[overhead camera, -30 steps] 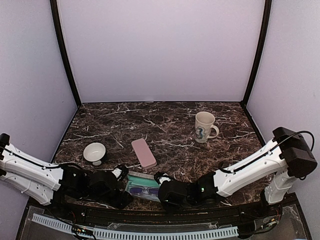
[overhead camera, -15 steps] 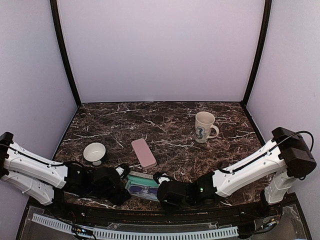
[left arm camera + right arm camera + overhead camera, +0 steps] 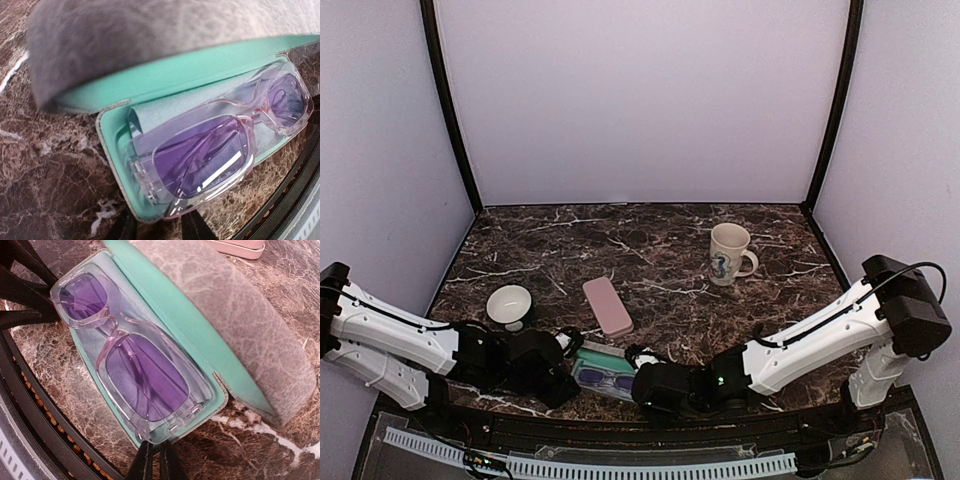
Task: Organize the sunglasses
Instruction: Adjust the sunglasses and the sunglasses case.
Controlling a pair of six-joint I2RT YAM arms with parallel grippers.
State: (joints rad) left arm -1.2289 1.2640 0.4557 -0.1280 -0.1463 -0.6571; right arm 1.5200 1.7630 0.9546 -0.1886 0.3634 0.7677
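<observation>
The sunglasses (image 3: 215, 150), a chunky translucent pink frame with purple lenses, lie on a light blue cloth (image 3: 165, 112) inside an open grey case (image 3: 596, 358) with teal lining. The case sits near the front edge, its lid (image 3: 240, 315) raised. My left gripper (image 3: 162, 229) is at the case's left end, its fingers (image 3: 25, 315) apart on either side of the end corner and the frame's tip. At the case's right end, my right gripper (image 3: 153, 462) is shut, tips against the rim below the sunglasses (image 3: 145, 375). The dark-framed pair is out of view.
A closed pink case (image 3: 607, 305) lies just behind the open one. A white bowl (image 3: 509, 305) sits at the left and a white mug (image 3: 729, 254) at the back right. The table's front edge runs close below both grippers.
My left gripper's jaws have narrowed around the case's left end, and that arm has edged in toward the case. The right gripper has stayed shut at the right end.
</observation>
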